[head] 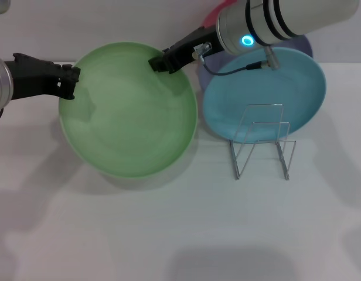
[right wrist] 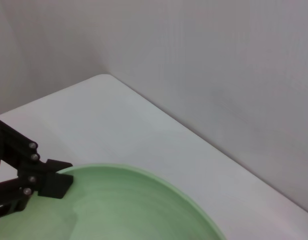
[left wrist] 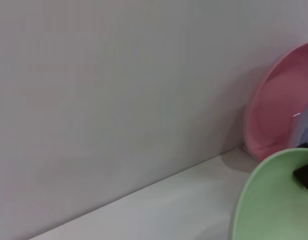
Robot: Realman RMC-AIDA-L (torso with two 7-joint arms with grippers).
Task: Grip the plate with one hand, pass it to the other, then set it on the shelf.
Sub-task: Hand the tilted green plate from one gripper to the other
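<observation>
The light green plate (head: 130, 114) hangs tilted above the white table, casting a shadow under it. My left gripper (head: 70, 79), black on a silver-and-black arm, is shut on the plate's left rim; the right wrist view shows it (right wrist: 50, 182) clamped there on the plate (right wrist: 129, 210). My right gripper (head: 160, 62), on the white black-striped arm with a blue ring light, is closing on the plate's far right rim. One of its fingertips (left wrist: 306, 175) shows on the plate (left wrist: 274, 200) in the left wrist view. The silver wire shelf (head: 261, 143) stands to the right of the plate.
A sky-blue plate (head: 292, 88) lies behind the shelf, under my right arm. A lavender plate (head: 306, 45) and a pink plate (left wrist: 279, 115) lean at the back wall. The wall runs close behind the table's far edge.
</observation>
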